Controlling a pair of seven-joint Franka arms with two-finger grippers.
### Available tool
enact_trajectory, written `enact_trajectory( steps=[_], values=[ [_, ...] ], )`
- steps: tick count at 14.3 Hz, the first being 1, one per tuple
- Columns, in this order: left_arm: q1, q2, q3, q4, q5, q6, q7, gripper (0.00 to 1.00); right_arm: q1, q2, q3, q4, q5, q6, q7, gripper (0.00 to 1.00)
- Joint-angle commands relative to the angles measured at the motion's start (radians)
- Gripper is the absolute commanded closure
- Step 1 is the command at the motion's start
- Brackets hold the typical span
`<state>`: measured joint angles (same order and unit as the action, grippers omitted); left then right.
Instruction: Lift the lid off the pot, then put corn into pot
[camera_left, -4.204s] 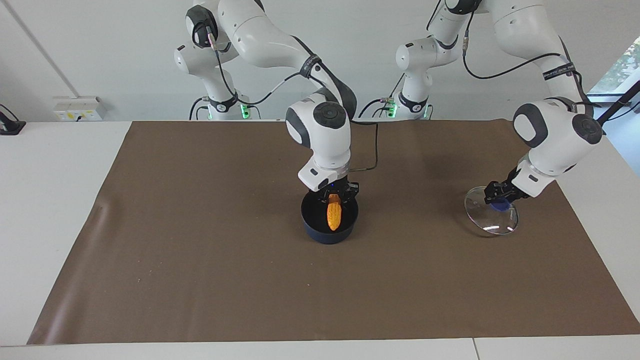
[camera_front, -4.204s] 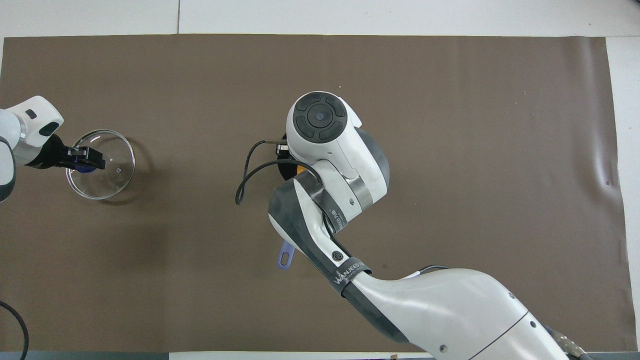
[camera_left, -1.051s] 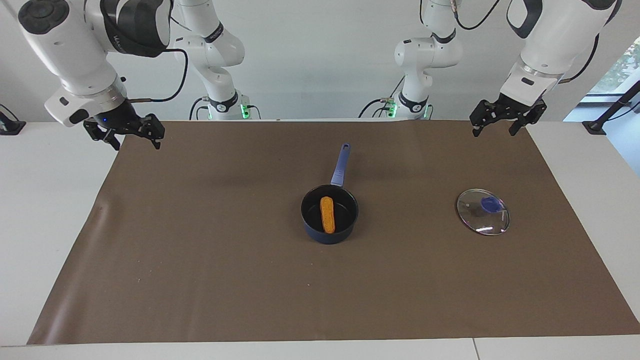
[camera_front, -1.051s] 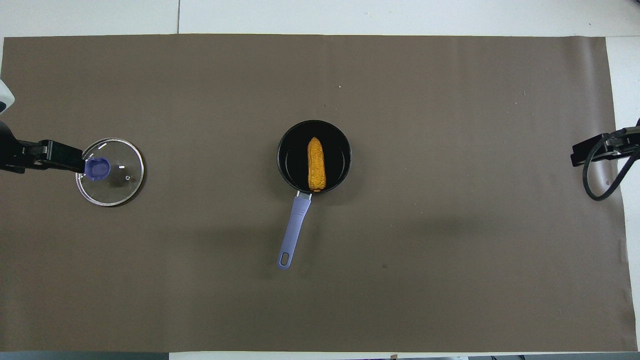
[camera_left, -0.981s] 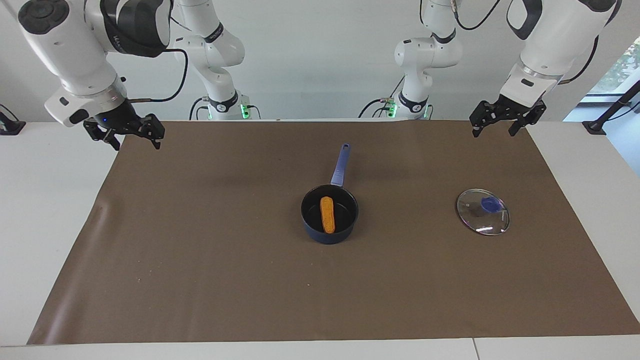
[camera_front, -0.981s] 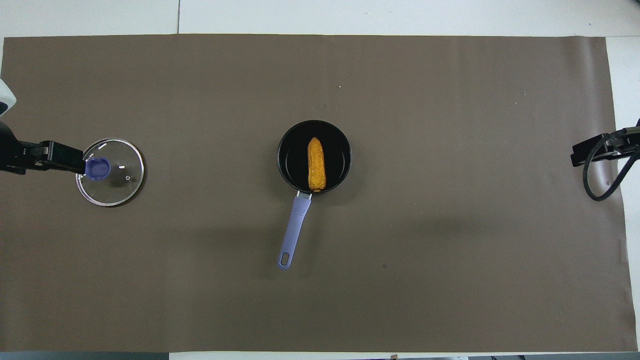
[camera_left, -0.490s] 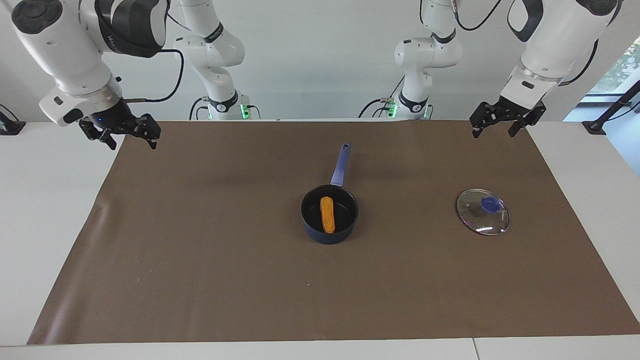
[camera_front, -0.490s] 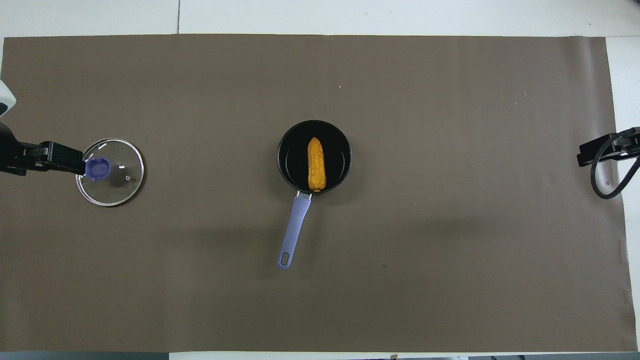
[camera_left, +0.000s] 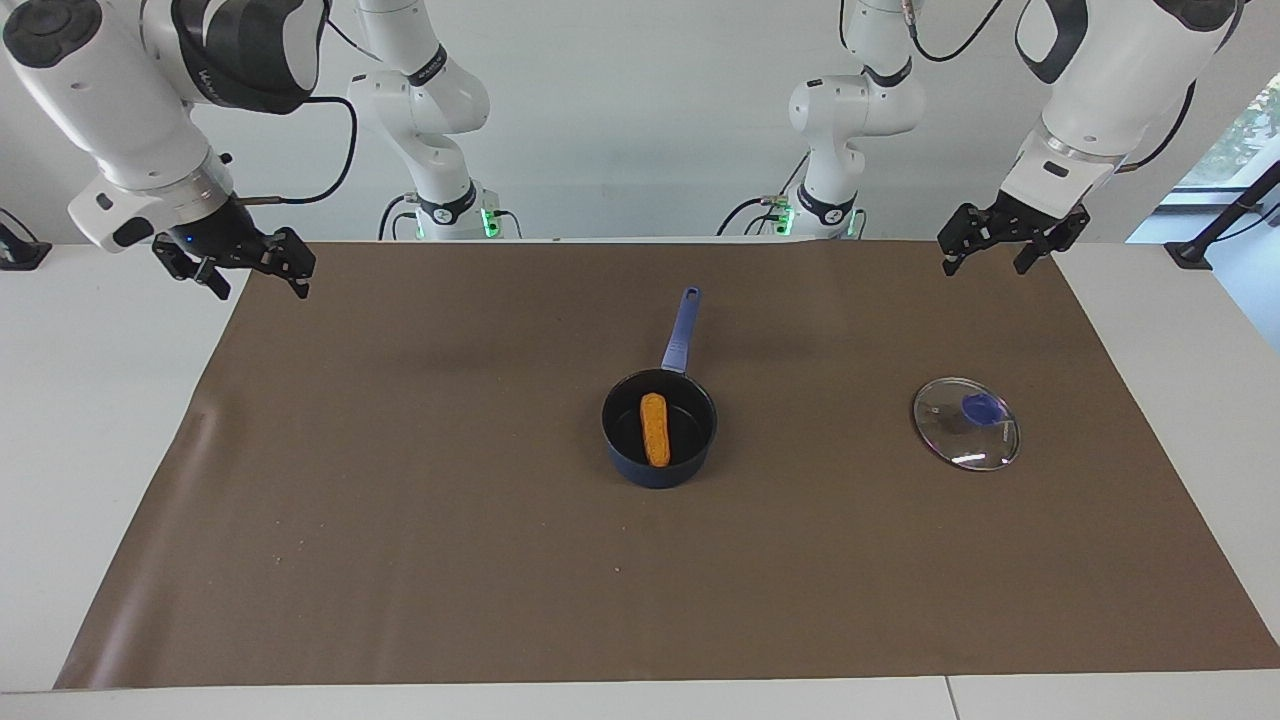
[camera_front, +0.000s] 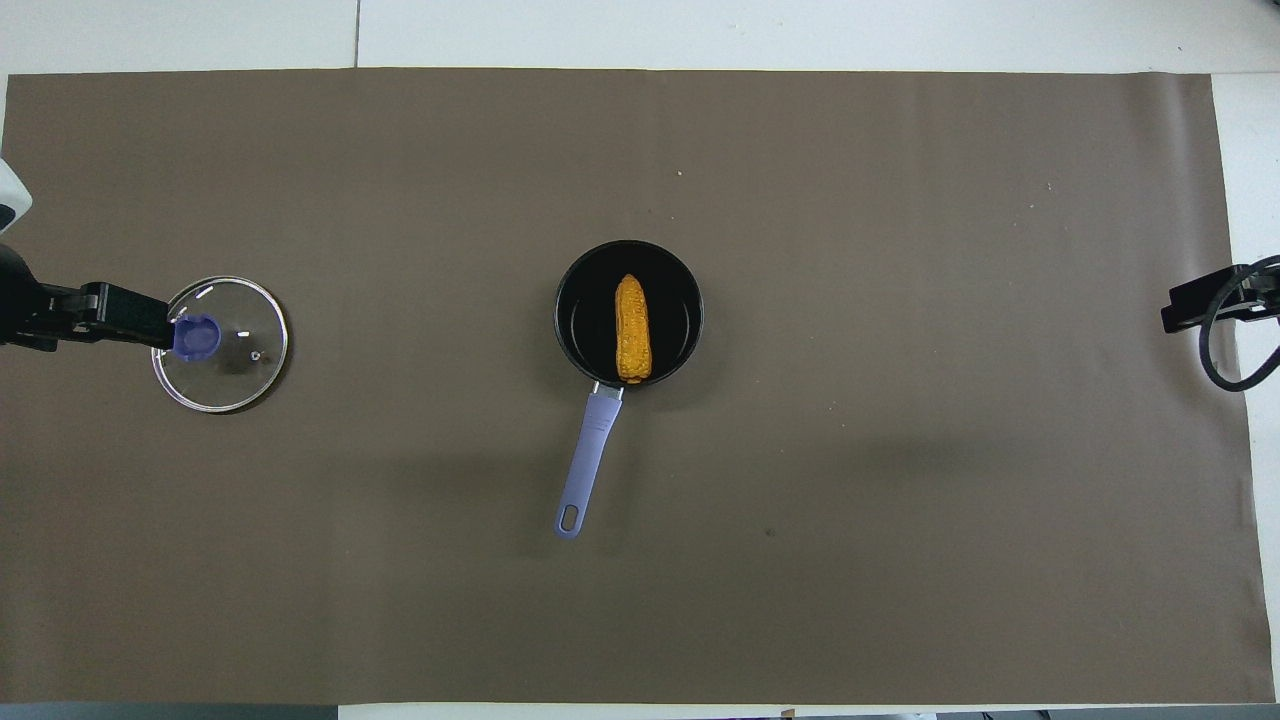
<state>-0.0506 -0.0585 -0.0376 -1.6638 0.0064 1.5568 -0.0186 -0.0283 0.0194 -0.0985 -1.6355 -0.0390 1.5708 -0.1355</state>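
The dark blue pot (camera_left: 700, 440) (camera_front: 570, 320) stands mid-mat with its long handle (camera_left: 680, 330) pointing toward the robots. The yellow-orange corn (camera_left: 655, 428) (camera_front: 631, 328) lies inside it. Toward the left arm's end, the glass lid (camera_left: 966, 435) (camera_front: 235, 365) with its blue knob lies flat on the mat. My left gripper (camera_left: 985, 262) (camera_front: 140, 318) hangs open, high over the mat, roughly above the lid. My right gripper (camera_left: 262, 288) (camera_front: 1195, 305) hangs open and empty over the mat's edge at the right arm's end.
A brown mat (camera_left: 400, 520) covers most of the white table (camera_left: 80, 420). A black cable loop (camera_front: 1225, 350) hangs by the right gripper. A slight wrinkle (camera_left: 200, 420) marks the mat toward the right arm's end.
The right gripper has moved a long way up and outward toward its end of the table. The left gripper has moved up, and the pot has stayed put, while the corn and lid have shifted slightly.
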Motion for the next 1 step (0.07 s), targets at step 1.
enact_trajectory(
  steps=[1],
  values=[
    [-0.011, -0.015, 0.012, -0.017, -0.016, -0.004, -0.009, 0.00, -0.007, -0.006, 0.005, -0.006, 0.024, -0.002, -0.007, 0.00]
  ],
)
